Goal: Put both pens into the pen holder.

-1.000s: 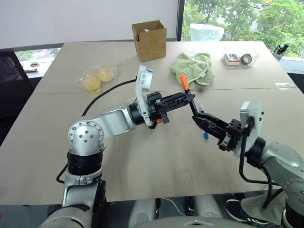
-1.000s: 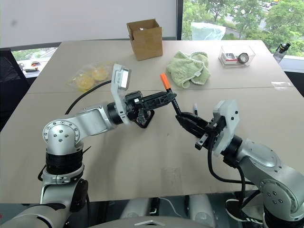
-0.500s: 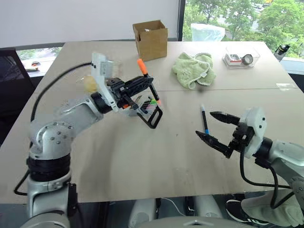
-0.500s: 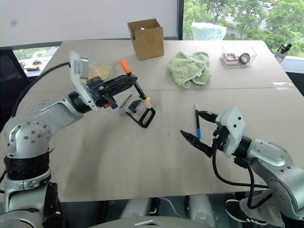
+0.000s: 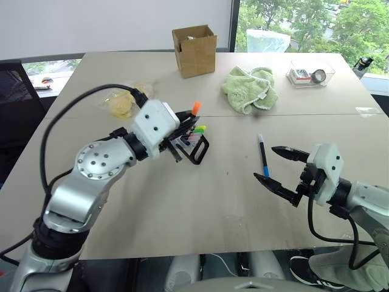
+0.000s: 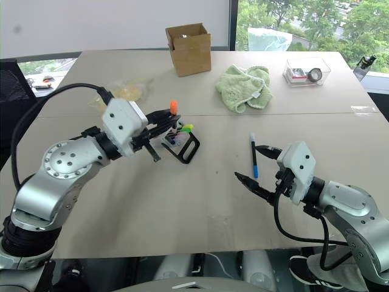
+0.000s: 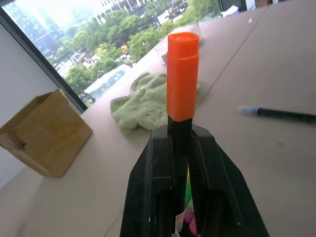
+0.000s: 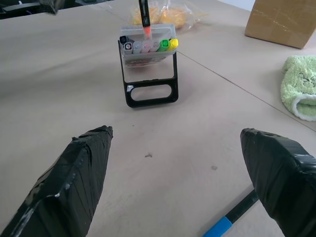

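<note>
Carrying the orange-ended pen (image 7: pixel 181 74), the left claw (image 6: pixel 159 125) has swung from mid-tabletop, where the two claws met a second ago, over to the pen holder (image 8: pixel 147 66), and stays clamped on the barrel. The pen's lower end sits at the holder's open top among the highlighters (image 8: pixel 168 44); whether it's already inside is hard to tell from here. The right claw (image 5: pixel 281 169) was pinched on that pen's end a second ago; now it hangs spread wide, holding nothing. The blue-tipped pen (image 5: pixel 262 154) lies flat on the tabletop (image 5: pixel 200 219), just beside the right claw. Reads as a handover done: first pen about to drop in, second still to be picked up.
</note>
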{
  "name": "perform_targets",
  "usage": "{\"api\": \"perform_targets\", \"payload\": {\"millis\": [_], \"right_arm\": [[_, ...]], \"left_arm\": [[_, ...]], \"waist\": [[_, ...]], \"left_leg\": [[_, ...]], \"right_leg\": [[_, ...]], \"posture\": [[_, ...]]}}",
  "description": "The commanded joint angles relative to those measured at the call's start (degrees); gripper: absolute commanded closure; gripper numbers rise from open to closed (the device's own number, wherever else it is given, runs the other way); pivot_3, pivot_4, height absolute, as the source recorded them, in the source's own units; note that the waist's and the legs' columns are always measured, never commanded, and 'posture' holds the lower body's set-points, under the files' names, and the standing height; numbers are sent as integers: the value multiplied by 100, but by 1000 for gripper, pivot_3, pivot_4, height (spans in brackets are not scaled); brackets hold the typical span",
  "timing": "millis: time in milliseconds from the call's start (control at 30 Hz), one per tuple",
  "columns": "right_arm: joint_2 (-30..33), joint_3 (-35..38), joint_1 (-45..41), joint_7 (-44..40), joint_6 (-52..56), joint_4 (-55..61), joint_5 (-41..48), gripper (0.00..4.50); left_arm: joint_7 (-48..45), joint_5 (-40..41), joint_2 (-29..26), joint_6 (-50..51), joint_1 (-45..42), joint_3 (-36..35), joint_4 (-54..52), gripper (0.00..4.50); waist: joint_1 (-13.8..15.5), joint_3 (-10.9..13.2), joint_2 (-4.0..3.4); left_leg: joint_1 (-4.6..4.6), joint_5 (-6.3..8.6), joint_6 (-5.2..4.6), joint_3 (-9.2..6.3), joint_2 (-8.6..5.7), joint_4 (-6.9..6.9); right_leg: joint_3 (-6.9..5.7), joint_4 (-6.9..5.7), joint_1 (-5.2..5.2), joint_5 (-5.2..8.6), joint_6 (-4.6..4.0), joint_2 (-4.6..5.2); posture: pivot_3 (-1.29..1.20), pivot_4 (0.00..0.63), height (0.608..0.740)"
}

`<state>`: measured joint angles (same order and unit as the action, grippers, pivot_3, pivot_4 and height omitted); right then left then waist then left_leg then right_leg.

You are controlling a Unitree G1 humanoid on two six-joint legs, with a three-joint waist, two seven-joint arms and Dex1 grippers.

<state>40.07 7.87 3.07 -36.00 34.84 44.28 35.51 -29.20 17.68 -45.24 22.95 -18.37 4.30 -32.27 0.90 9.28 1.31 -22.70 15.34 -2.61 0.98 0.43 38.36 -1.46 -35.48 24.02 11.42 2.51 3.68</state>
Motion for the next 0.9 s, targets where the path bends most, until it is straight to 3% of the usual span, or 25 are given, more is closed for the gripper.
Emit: {"api": "perform_targets", "payload": {"millis": [33,233,367,467,533,733,900], "right_arm": [[65,69,-47,-60,-145,73,-53,85],[45,70,-77,-14,-140,80,-131,85],[-23,-102,-154,234,46,94,-238,0],[-157,-298,-310,699,758,-22,-78,0],[-313,-481,-495,1080,1158,-211,-214,0],[-775,-1039,-1130,2024,2160,-978,-810,0],[-1397,-1228,-1704,2627,2762,-1842,-1138,0]], "left_arm": [[-49,-494,106,-241,-28,161,90,4500],[104,-1147,358,-322,-18,186,457,4500],[93,-1277,506,-407,-35,76,591,2866],[-182,-873,636,-364,115,-87,469,1423],[-359,-262,797,-76,246,-377,288,696],[-1158,2199,722,1253,852,-1249,-397,696],[-1698,2652,245,1608,1469,-1405,-438,696]], "waist": [[3,0,0],[0,0,0],[-4,1,3],[-7,1,3],[-14,1,3],[-10,3,2],[-27,5,-1]], "left_leg": [[0,0,0,-1,0,0],[3,0,-1,-1,0,0],[4,0,-1,-1,0,2],[3,0,-1,-1,2,2],[2,0,-1,0,3,2],[-2,-1,1,1,8,4],[-1,-1,0,0,4,4]], "right_leg": [[0,0,-1,0,0,0],[-1,-6,-1,-1,0,0],[-2,-11,-1,0,1,-1],[-1,-12,0,-4,-5,0],[-1,-12,2,-9,-13,1],[-1,-20,10,-9,-15,3],[-1,-25,11,-5,-9,-4]], "posture": [[0,150,740],[0,150,740],[0,150,740],[0,150,740],[0,150,740],[0,150,740],[0,150,740]]}}
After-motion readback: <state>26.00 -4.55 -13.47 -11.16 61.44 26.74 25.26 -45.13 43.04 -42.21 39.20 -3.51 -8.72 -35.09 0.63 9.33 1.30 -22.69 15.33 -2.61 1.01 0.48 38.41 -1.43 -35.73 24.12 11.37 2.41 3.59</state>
